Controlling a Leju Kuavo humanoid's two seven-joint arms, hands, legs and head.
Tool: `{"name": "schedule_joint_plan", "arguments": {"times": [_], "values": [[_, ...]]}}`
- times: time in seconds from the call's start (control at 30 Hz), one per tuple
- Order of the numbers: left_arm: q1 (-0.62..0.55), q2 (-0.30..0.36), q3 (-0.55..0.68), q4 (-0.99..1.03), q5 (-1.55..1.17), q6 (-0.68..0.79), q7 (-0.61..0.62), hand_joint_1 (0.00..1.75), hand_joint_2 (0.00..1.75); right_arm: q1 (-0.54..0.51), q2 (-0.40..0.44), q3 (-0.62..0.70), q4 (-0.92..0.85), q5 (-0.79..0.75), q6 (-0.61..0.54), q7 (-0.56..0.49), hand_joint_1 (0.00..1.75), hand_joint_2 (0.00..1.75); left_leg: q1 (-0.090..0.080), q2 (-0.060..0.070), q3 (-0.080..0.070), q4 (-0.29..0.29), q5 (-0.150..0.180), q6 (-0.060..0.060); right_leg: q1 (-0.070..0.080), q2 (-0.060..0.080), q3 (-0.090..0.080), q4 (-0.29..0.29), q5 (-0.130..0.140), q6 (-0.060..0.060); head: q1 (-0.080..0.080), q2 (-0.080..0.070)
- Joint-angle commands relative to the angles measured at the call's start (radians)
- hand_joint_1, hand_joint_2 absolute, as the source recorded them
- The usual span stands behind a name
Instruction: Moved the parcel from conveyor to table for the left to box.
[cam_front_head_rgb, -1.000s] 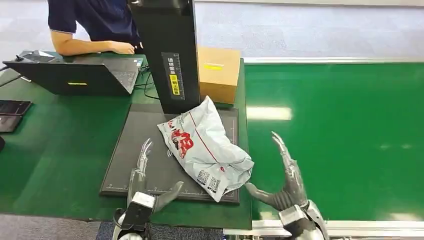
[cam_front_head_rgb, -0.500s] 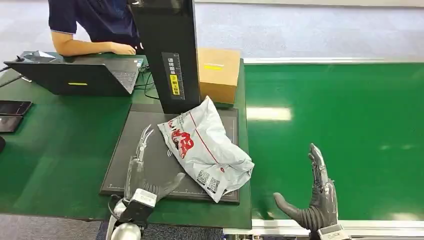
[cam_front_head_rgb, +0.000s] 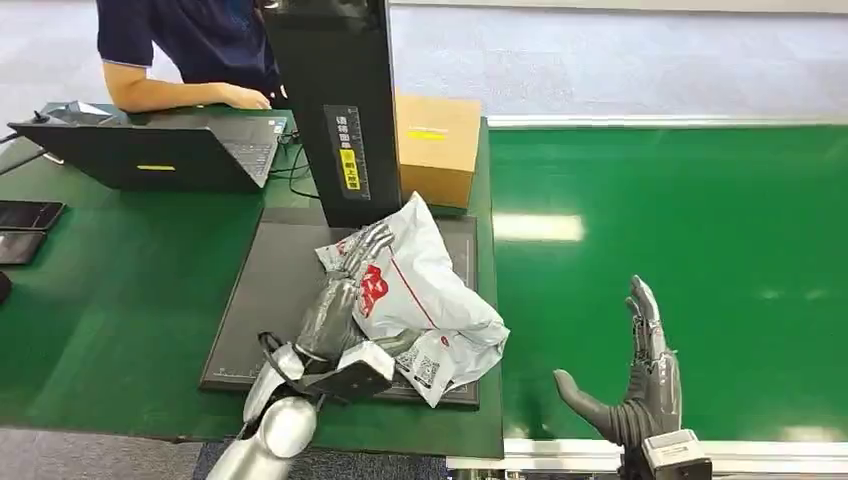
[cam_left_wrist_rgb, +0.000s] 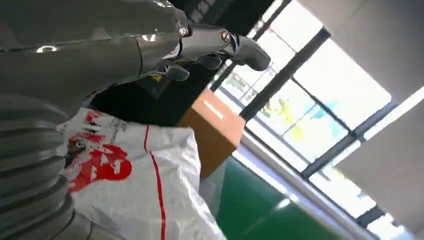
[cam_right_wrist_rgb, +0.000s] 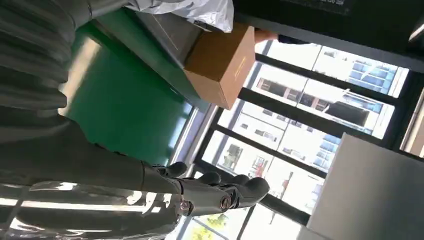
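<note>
Lying placed: parcel (cam_front_head_rgb: 415, 300) on the surface (cam_front_head_rgb: 120, 300), frame centre
Left hand (cam_front_head_rgb: 345, 290): resting on parcel, grasp unclear
Right hand (cam_front_head_rgb: 640, 385): released, lower right
Left: boxing

The parcel (cam_front_head_rgb: 420, 300), a white plastic mailing bag, carries large red printing on its upper face, partly covered by the left hand (cam_front_head_rgb: 340, 290) lying on it; what it shows cannot be made out. A thin red line runs along the bag. Near its lower end are two small black square codes and fine print, too small to make out. The black column (cam_front_head_rgb: 335, 100) behind the bag bears a yellow label with dark marks and small white characters above it, none legible. The cardboard box (cam_front_head_rgb: 435, 145) has a yellow sticker on top, its writing unreadable.
</note>
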Motion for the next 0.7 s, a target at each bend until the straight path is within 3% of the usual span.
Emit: {"name": "schedule_joint_plan", "arguments": {"times": [0.03, 0.37, 0.7], "values": [[-0.223, 0.011, -0.139, 0.483, -0.033, -0.054, -0.008, 0.0, 1.75, -0.021, 0.015, -0.051, 0.08, -0.003, 0.016, 0.001, 0.0, 1.75, 0.0, -0.003, 0.002, -0.002, 0.002, -0.001, 0.0, -0.004, 0.003, -0.003, 0.001, -0.001, 0.0, 0.0], [-0.381, -0.001, -0.208, 0.843, -0.001, -0.094, -0.005, 0.0, 1.75, -0.069, -0.026, -0.016, 0.155, -0.016, 0.02, -0.003, 0.0, 1.75, 0.0, 0.0, 0.001, -0.001, 0.001, -0.001, 0.0, 0.0, 0.002, -0.002, 0.002, 0.0, -0.001, 0.0], [-0.364, 0.021, -0.18, 0.875, 0.027, -0.034, -0.007, 0.0, 1.75, -0.075, -0.038, 0.01, 0.167, -0.01, 0.007, 0.005, 0.0, 1.75, 0.0, 0.003, 0.002, -0.002, 0.001, -0.001, 0.0, 0.003, 0.002, -0.002, 0.002, 0.0, 0.0, 0.0]]}}
